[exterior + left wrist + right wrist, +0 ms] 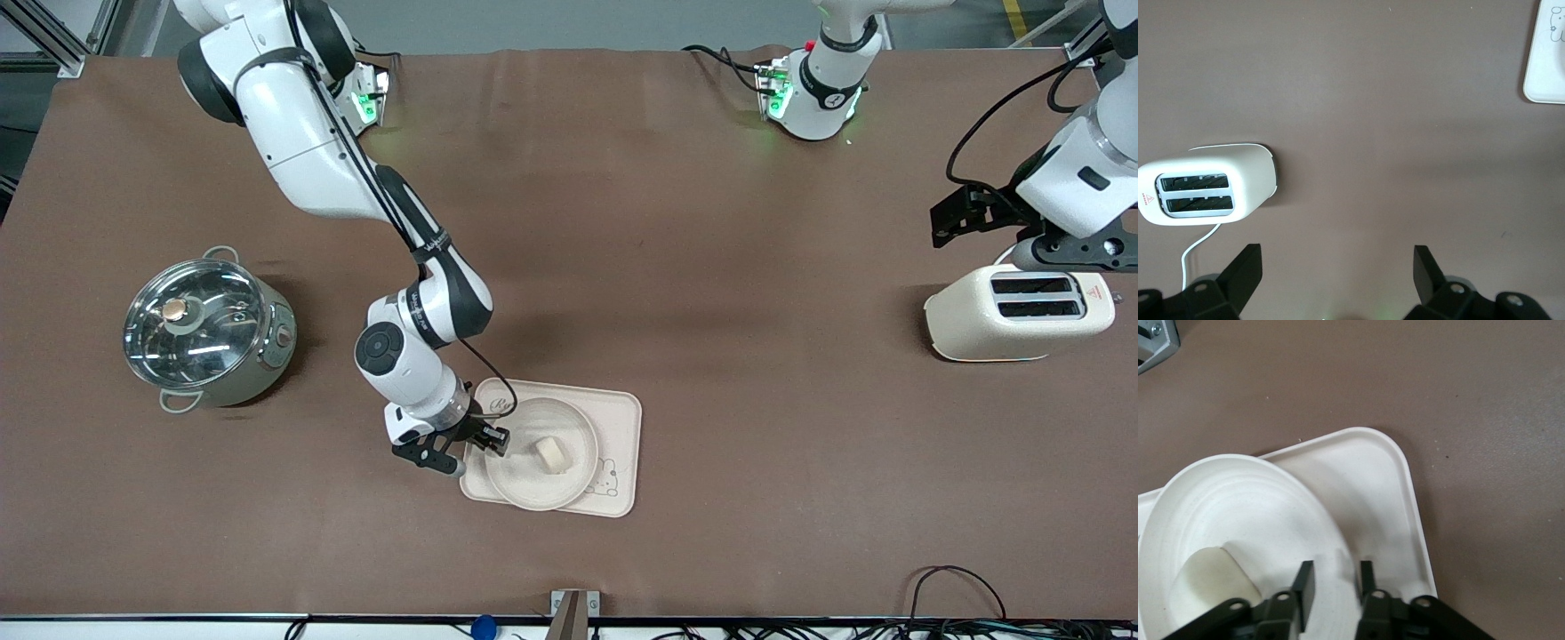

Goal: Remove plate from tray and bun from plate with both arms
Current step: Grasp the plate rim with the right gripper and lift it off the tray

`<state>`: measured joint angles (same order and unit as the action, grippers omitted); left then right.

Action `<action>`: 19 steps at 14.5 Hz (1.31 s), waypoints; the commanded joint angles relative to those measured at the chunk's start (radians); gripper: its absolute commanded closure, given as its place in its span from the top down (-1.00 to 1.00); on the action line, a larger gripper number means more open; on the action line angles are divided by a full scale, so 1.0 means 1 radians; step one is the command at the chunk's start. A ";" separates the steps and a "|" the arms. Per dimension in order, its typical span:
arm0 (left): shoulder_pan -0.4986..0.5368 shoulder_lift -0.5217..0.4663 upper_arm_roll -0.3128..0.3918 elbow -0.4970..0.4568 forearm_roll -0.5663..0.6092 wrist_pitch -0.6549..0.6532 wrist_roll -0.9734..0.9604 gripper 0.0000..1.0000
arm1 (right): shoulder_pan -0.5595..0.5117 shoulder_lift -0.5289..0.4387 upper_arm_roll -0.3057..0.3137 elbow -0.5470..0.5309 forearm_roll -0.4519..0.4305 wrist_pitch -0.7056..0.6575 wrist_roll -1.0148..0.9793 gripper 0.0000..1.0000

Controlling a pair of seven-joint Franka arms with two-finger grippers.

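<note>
The round cream plate lies on the rectangular tray. The small pale bun sits in the plate. My right gripper is at the plate's rim on the side toward the right arm's end of the table. In the right wrist view its fingers straddle the plate's wall, one inside and one outside, closing on it, with the bun close by. My left gripper hangs open and empty over the table beside the toaster; its fingers stand wide apart.
A cream toaster stands at the left arm's end of the table and also shows in the left wrist view. A lidded steel pot stands at the right arm's end. A tray corner shows in the left wrist view.
</note>
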<state>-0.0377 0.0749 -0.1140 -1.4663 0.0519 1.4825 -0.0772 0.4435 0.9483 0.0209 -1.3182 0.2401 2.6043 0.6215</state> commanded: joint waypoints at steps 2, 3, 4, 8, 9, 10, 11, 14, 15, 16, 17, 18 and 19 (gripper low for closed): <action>0.002 0.010 0.002 0.018 -0.014 0.001 0.007 1.00 | 0.000 0.009 0.002 0.007 0.010 0.016 -0.035 -0.99; 0.002 0.010 0.002 0.018 -0.014 0.002 0.005 1.00 | 0.000 0.009 0.002 0.007 0.010 0.019 -0.048 -0.99; 0.002 0.011 0.002 0.018 -0.014 0.004 0.005 1.00 | -0.002 0.006 0.002 0.007 0.011 0.019 -0.054 -0.99; 0.002 0.016 0.002 0.020 -0.015 0.008 0.005 1.00 | 0.000 -0.066 0.002 -0.053 0.015 0.005 -0.069 -0.99; 0.002 0.016 0.002 0.020 -0.015 0.008 0.005 1.00 | 0.014 -0.109 0.004 -0.105 0.010 0.007 -0.072 -0.99; 0.002 0.016 0.002 0.020 -0.015 0.008 0.005 1.00 | 0.041 -0.149 0.004 -0.158 0.008 0.008 -0.094 -0.99; 0.002 0.014 0.002 0.021 -0.015 0.008 0.005 1.00 | 0.059 -0.193 0.002 -0.224 0.008 0.017 -0.112 -0.99; -0.004 0.014 0.001 0.034 -0.014 0.008 0.002 1.00 | 0.078 -0.386 0.005 -0.495 0.008 0.065 -0.115 -0.99; -0.004 0.014 0.001 0.034 -0.012 0.008 0.000 1.00 | 0.089 -0.449 0.007 -0.609 0.008 0.117 -0.117 -0.99; -0.005 0.013 -0.004 0.034 -0.011 0.008 -0.013 1.00 | 0.098 -0.507 0.008 -0.724 0.010 0.191 -0.117 -0.99; -0.005 0.011 -0.007 0.032 -0.018 0.008 -0.039 1.00 | 0.109 -0.537 0.019 -0.798 0.011 0.233 -0.115 -0.99; -0.002 0.010 -0.009 0.032 -0.018 0.008 -0.062 1.00 | 0.116 -0.554 0.031 -0.846 0.011 0.265 -0.115 -0.99; -0.005 0.011 -0.009 0.032 -0.020 0.010 -0.067 1.00 | 0.123 -0.565 0.034 -0.886 0.014 0.286 -0.114 -0.99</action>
<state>-0.0417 0.0829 -0.1197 -1.4506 0.0519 1.4934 -0.1186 0.5513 0.4837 0.0422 -2.0286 0.2391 2.8240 0.5221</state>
